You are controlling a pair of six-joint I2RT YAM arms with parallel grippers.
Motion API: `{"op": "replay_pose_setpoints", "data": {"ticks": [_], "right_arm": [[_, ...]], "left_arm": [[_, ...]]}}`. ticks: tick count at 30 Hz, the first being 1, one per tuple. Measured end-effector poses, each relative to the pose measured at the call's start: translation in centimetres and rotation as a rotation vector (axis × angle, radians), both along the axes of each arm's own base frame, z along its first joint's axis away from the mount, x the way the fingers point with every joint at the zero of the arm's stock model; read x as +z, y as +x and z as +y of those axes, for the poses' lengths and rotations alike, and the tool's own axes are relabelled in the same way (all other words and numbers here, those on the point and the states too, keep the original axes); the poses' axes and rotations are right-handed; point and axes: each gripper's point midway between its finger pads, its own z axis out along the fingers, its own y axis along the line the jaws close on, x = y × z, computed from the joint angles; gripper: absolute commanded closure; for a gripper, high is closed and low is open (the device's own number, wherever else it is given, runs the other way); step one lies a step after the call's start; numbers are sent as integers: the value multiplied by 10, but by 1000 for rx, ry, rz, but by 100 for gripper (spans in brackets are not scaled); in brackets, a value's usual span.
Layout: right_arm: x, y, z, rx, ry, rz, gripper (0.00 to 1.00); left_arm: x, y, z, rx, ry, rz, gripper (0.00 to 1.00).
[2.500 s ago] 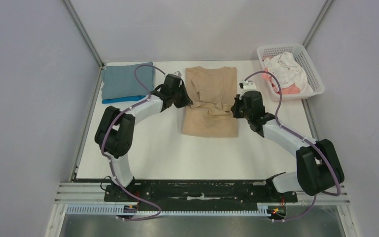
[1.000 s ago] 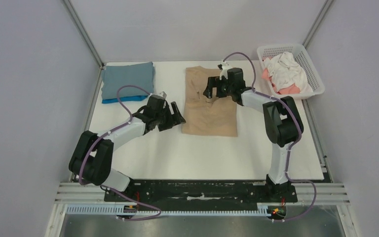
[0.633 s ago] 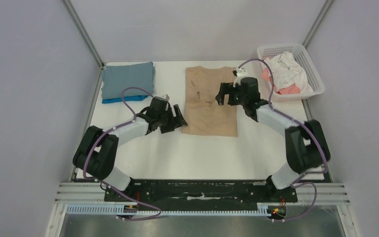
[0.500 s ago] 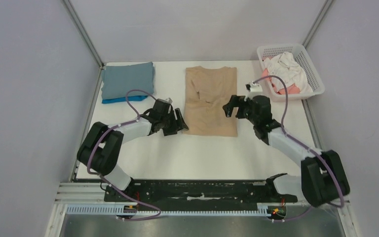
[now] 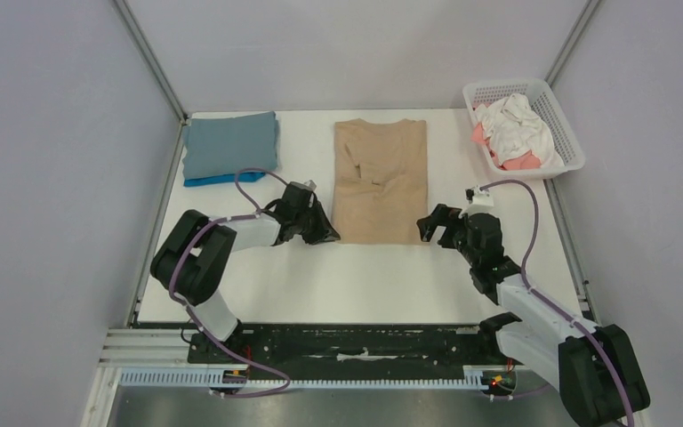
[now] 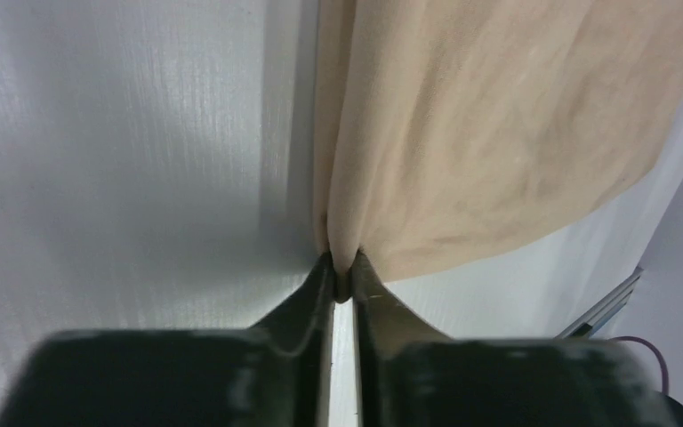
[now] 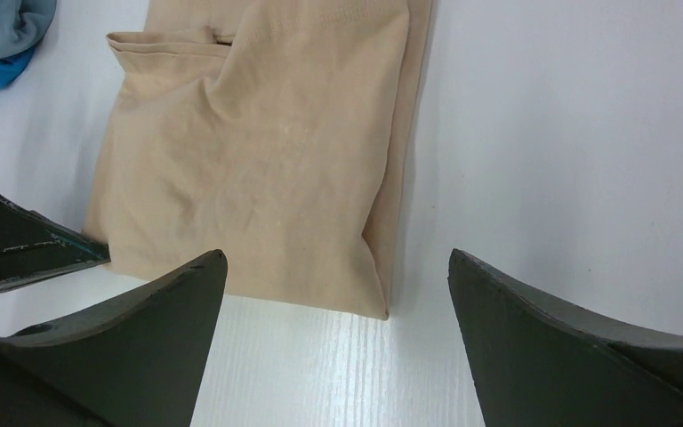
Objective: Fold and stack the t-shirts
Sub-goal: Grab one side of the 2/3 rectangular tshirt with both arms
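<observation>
I see the tan t-shirt [image 5: 380, 182] lying folded into a long strip at the middle of the bench [image 5: 365, 276], reaching toward the far edge. My left gripper [image 5: 327, 236] is pinched tight on the strip's near left corner, a fold of cloth caught between its fingers. My right gripper [image 5: 436, 233] has its jaws spread wide just beside the near right corner, holding nothing. At the far left corner the grey-blue t-shirt [image 5: 229, 144] lies folded on the bright blue t-shirt [image 5: 204, 181]. The white and coral-pink t-shirts [image 5: 520, 129] sit crumpled in the basket [image 5: 562, 114] at the far right corner.
</observation>
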Motion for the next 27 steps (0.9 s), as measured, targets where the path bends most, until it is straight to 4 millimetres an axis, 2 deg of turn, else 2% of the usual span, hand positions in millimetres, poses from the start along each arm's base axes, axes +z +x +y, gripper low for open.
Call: {"op": "replay_pose_setpoints", "data": {"ticks": [6, 10, 14, 15, 20, 23, 24, 26, 27], "right_arm": [[-13, -11, -2, -4, 1, 48, 2], [-31, -19, -5, -4, -22, 118, 9], [-54, -27, -2, 22, -36, 206, 25], [-61, -29, -1, 31, -37, 233, 32], [-66, -25, 15, 87, 11, 259, 55], [-68, -25, 22, 111, 36, 269, 65], [-69, -26, 23, 114, 41, 273, 72], [-70, -28, 24, 121, 47, 281, 97], [-72, -29, 24, 123, 49, 286, 100]], "left_arm": [[-4, 1, -4, -2, -6, 8, 98], [-4, 1, -3, 0, -3, 7, 98], [-4, 1, -3, 0, -3, 6, 98], [-4, 0, -3, -1, -2, 6, 98], [-4, 0, -4, -1, 0, 5, 98], [-4, 0, -4, -1, -1, 4, 98], [-4, 0, -4, -1, -1, 4, 98], [-4, 0, -4, -1, 0, 5, 98], [-4, 0, -4, -1, 0, 5, 98]]}}
